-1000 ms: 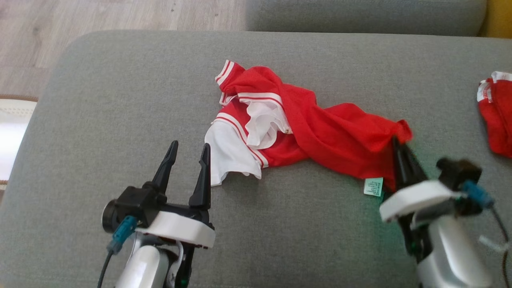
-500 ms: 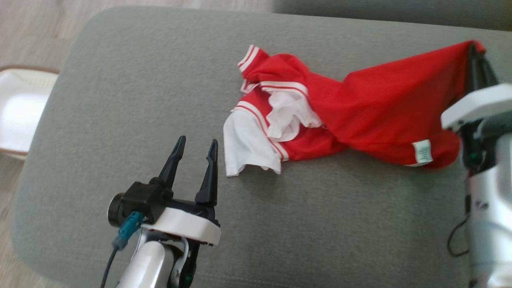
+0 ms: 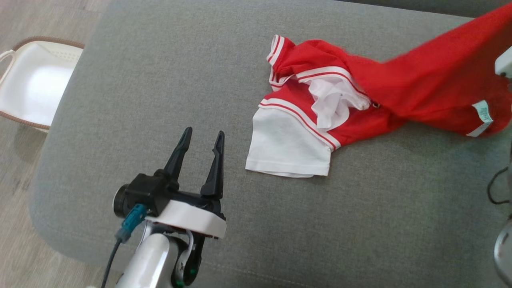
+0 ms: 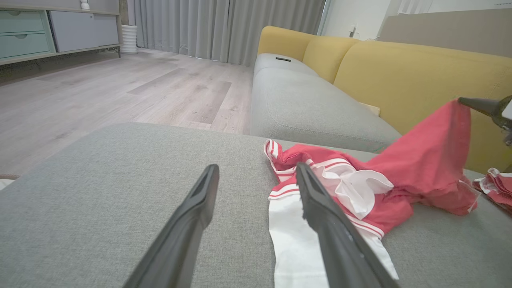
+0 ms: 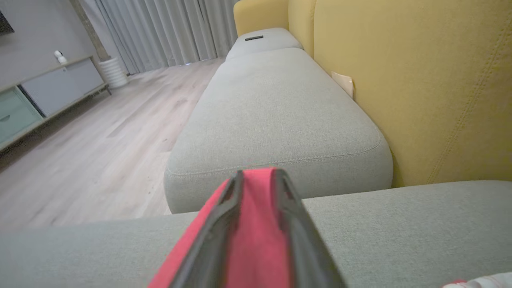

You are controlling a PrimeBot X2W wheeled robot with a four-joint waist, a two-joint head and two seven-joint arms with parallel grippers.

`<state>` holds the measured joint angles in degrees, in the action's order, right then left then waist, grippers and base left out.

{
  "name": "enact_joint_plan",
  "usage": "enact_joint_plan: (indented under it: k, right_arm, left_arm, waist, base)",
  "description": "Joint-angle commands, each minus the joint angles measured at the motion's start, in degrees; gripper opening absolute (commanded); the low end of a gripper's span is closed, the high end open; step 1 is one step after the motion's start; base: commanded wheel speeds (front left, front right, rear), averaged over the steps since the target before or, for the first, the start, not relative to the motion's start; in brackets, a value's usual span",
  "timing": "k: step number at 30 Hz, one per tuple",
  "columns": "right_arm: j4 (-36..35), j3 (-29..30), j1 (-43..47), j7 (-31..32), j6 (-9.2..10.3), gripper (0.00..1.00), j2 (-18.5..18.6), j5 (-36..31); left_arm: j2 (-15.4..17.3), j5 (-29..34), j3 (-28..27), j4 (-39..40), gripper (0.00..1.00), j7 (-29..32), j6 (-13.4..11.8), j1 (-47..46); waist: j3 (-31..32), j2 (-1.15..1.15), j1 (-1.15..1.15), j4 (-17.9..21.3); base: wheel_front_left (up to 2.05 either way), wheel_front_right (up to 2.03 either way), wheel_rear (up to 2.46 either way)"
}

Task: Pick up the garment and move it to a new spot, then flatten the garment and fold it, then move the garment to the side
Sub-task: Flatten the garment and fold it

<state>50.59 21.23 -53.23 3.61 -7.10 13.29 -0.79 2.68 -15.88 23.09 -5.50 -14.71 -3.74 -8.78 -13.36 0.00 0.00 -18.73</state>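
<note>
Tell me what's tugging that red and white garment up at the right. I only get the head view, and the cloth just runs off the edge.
Observer: The right gripper has it. The right wrist view shows red cloth of the garment pinched between its two dark fingers.
Operator: Is the whole thing off the cushion?
Observer: No. In the left wrist view just the pinched corner is raised in the air. The white part lies on the grey cushion.
Operator: Anything else over there?
Observer: Yes, a second red and white piece of cloth lies on the cushion, at the right edge of the left wrist view.
</note>
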Motion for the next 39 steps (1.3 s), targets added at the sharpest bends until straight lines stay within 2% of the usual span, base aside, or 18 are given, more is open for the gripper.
enact_joint_plan:
  k: [1,5,10,17,24,34,39]
  right_arm:
    - [-0.8,-1.0,-2.4,-1.1,-0.39,1.0,0.3,-1.3]
    - [3.1,-0.7,-3.1,-3.9,-0.39,1.0,-0.8,-2.8]
    - [6.3,-3.4,-2.2,-6.7,-0.39,1.0,-2.1,-2.7]
    - [4.8,-8.9,-0.5,-11.8,-0.39,1.0,-3.7,1.3]
    - [-5.1,-15.6,9.4,-15.5,-0.39,1.0,-6.2,9.4]
    - [-27.0,-20.0,34.9,-17.5,-0.39,1.0,-10.3,14.4]
    - [-31.5,-22.5,41.3,-17.9,-0.39,1.0,-10.4,17.7]
  left_arm:
    - [0.2,-0.4,-1.8,2.0,1.0,-0.3,-0.4,-2.2]
    - [0.2,-0.4,-2.4,2.0,1.0,-0.3,-0.8,-2.1]
    - [0.2,0.3,-3.3,2.0,1.0,-0.3,-0.7,-1.9]
    - [0.2,1.1,-4.9,2.6,1.0,-0.3,-0.4,-1.7]
    - [0.2,1.7,-6.4,3.3,1.0,-0.3,-0.3,-0.2]
    - [0.2,2.1,-6.9,3.8,1.0,-0.3,-0.1,1.3]
    - [0.2,2.3,-6.9,3.4,1.0,-0.3,0.3,1.7]
  waist:
    - [0.1,0.0,0.0,0.0]
    - [0.7,0.0,0.0,1.3]
    - [2.1,0.0,0.0,4.3]
    - [4.0,0.0,0.0,8.4]
    - [6.6,0.0,0.0,12.3]
    - [7.8,0.0,0.0,14.8]
    - [7.8,0.0,0.0,15.2]
  base:
    - [0.0,0.0,0.0]
    - [0.0,0.0,0.0]
    - [0.0,0.0,0.0]
    - [0.0,0.0,0.0]
    - [0.0,0.0,0.0]
    - [0.0,0.0,0.0]
    - [0.0,0.0,0.0]
